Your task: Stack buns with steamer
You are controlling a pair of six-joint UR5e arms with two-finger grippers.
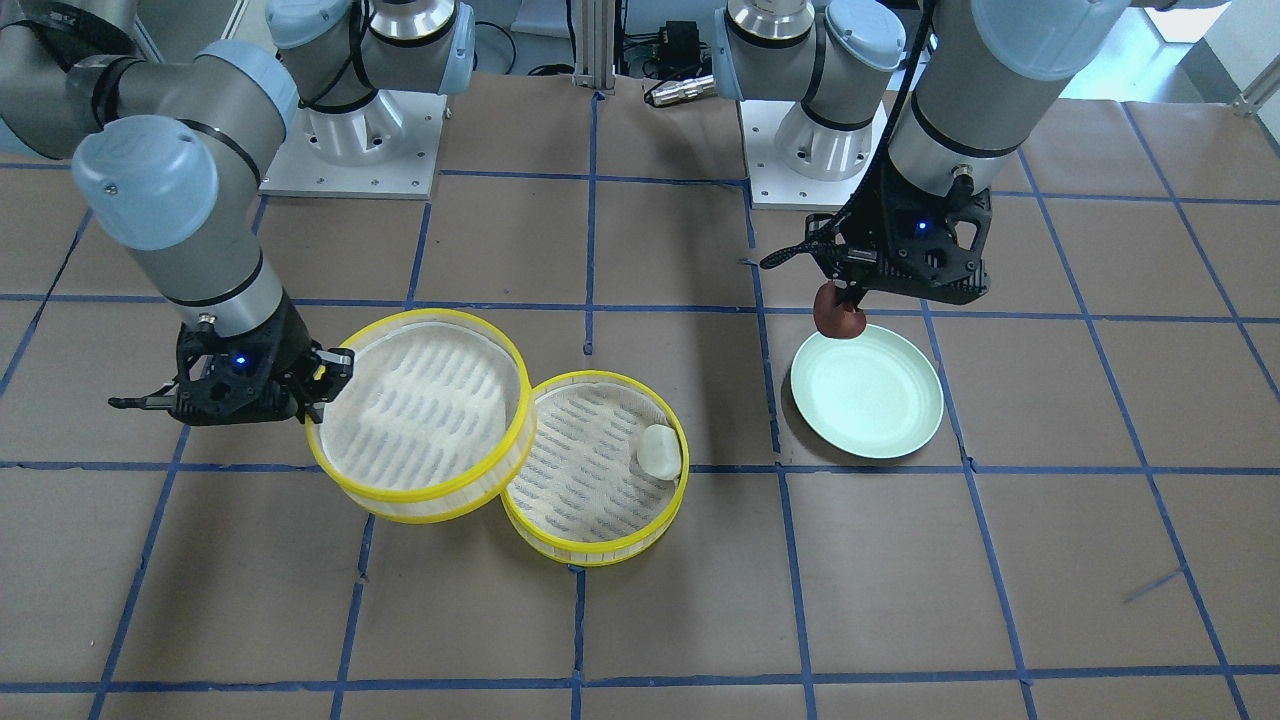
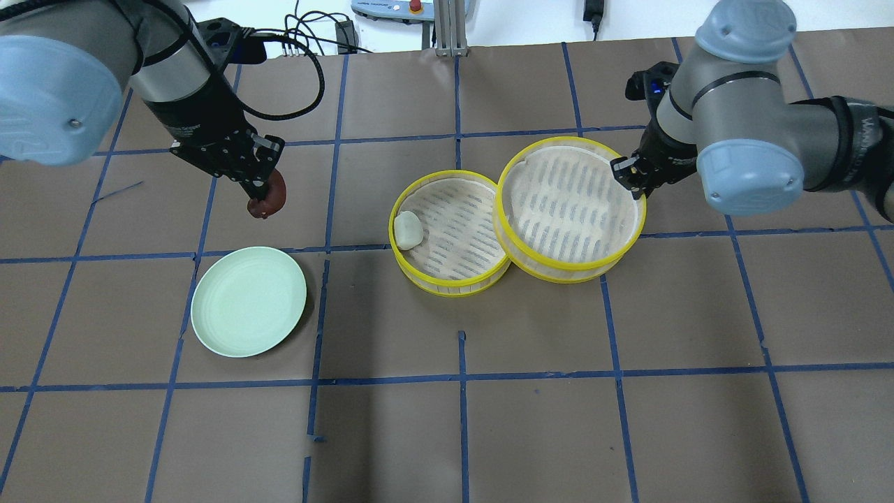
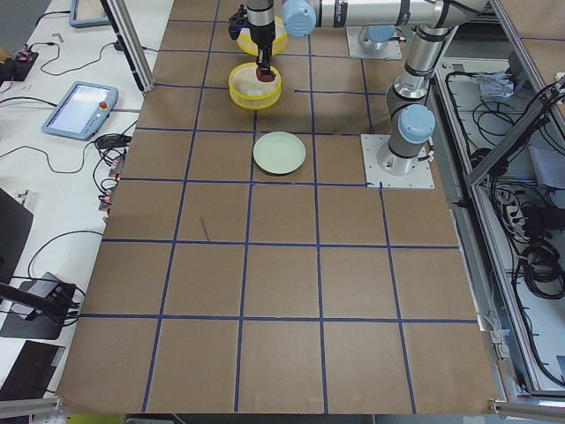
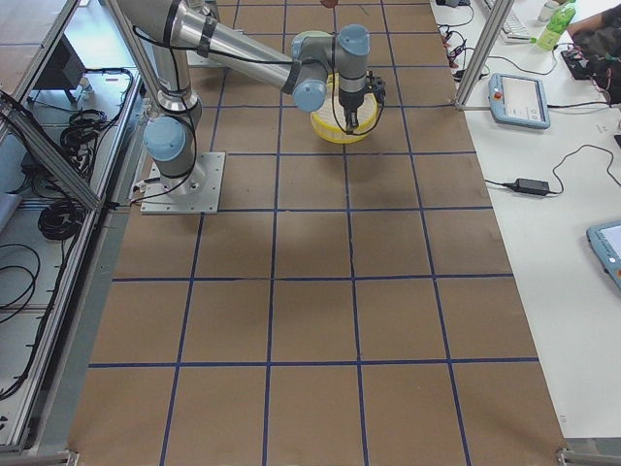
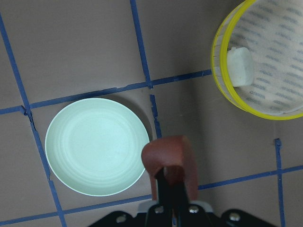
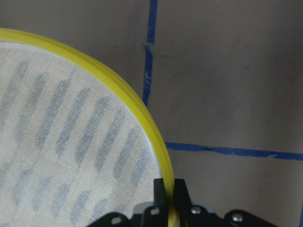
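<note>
My left gripper [image 2: 262,199] is shut on the reddish-brown bun [image 2: 274,194] and holds it in the air near the pale green plate [image 2: 249,300]. In the left wrist view the brown bun [image 5: 165,153] sits between the fingers. The white bun [image 2: 408,229] lies inside the lower yellow-rimmed steamer tray [image 2: 461,241], against its left wall. My right gripper [image 2: 628,175] is shut on the rim of a second, empty steamer tray [image 2: 569,202]. This tray overlaps the lower tray's right edge. The right wrist view shows its yellow rim [image 6: 118,90] between the fingers.
The green plate [image 1: 867,392] is empty and sits on the brown table with blue tape grid lines. The two arm bases stand at the robot's side of the table. Cables and a metal post lie beyond the far table edge.
</note>
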